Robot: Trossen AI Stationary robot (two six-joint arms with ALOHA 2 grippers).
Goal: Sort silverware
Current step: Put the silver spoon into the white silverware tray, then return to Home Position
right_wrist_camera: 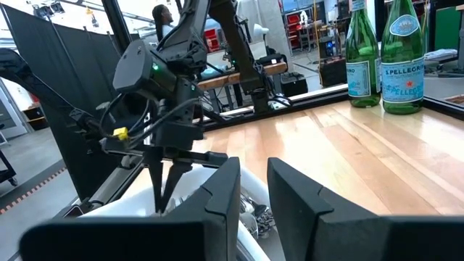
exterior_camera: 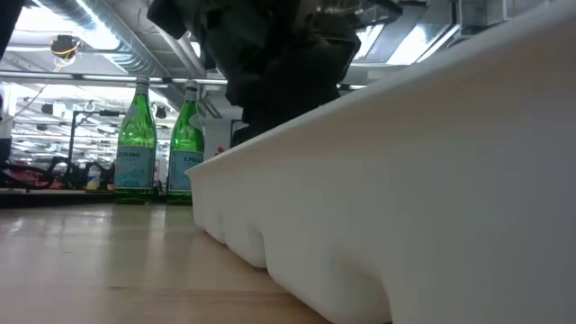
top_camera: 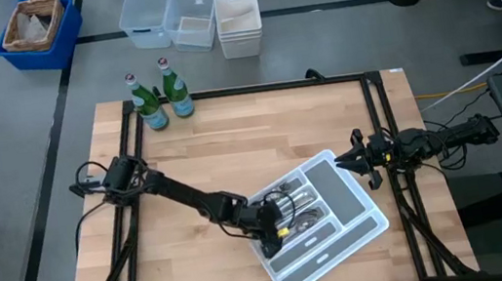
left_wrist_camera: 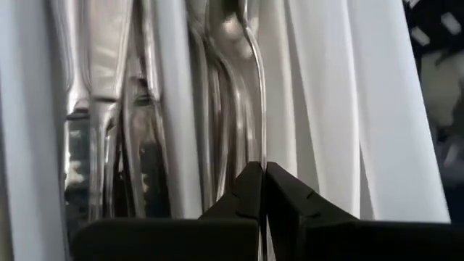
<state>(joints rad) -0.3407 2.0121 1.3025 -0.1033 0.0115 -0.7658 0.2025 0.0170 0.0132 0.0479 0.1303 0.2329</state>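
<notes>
White divided tray on wooden tabletop: left tool pinched closed among silverware; right tool part-open, empty.

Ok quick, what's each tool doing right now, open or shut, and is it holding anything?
Left tool: shut on a piece of silverware in the white tray.
Right tool: open, holding nothing, by the tray's edge.

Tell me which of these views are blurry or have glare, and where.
Low view: the white tray wall fills the near frame, soft and out of focus; the green bottles behind are sharper. Left wrist view: silverware is streaked with bright reflections. High view: evenly lit.
</notes>
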